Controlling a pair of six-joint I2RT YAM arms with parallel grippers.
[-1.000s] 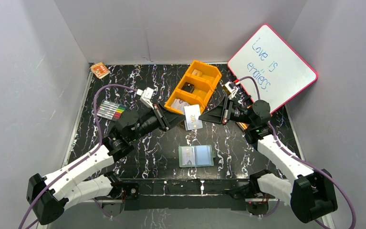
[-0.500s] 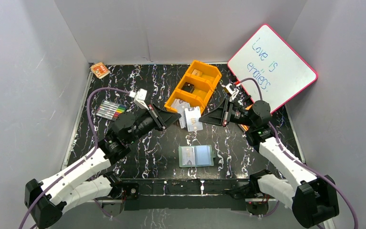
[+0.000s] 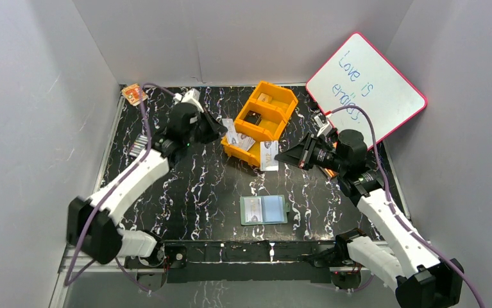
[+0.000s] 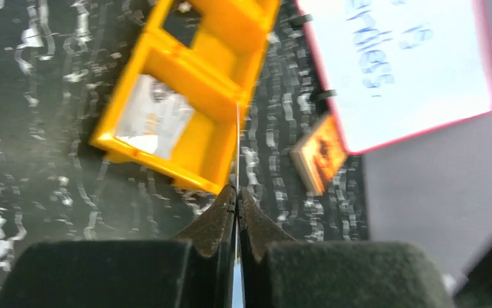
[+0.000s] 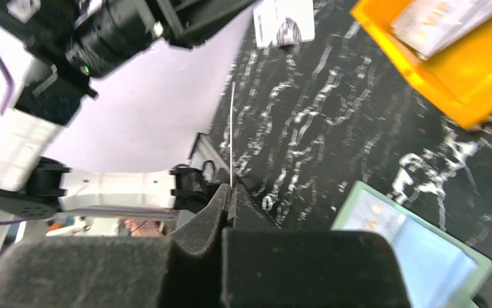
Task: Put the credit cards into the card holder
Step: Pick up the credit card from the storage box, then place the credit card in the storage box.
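The card holder [image 3: 263, 209] lies open and flat at the front centre, its pale blue pockets up; it also shows in the right wrist view [image 5: 416, 250]. My left gripper [image 3: 220, 133] is shut on a silver-grey card [image 3: 233, 133], seen edge-on in its wrist view [image 4: 237, 147], just left of the orange tray. My right gripper [image 3: 279, 156] is shut on another silver-grey card [image 3: 269, 154], edge-on in its wrist view [image 5: 231, 128], above the table beyond the holder. More cards lie in the tray compartments [image 3: 251, 119].
The orange three-compartment tray [image 3: 275, 109] stands at the back centre, between the grippers. A pink-framed whiteboard [image 3: 365, 90] leans at the back right, with an orange packet [image 4: 320, 151] below it. Another orange packet [image 3: 134, 94] lies at the back left. Markers [image 3: 138, 144] lie partly under my left arm.
My left gripper has swung back and to the left, away from the right gripper, carrying one card. My right gripper keeps the other card and has shifted slightly right.
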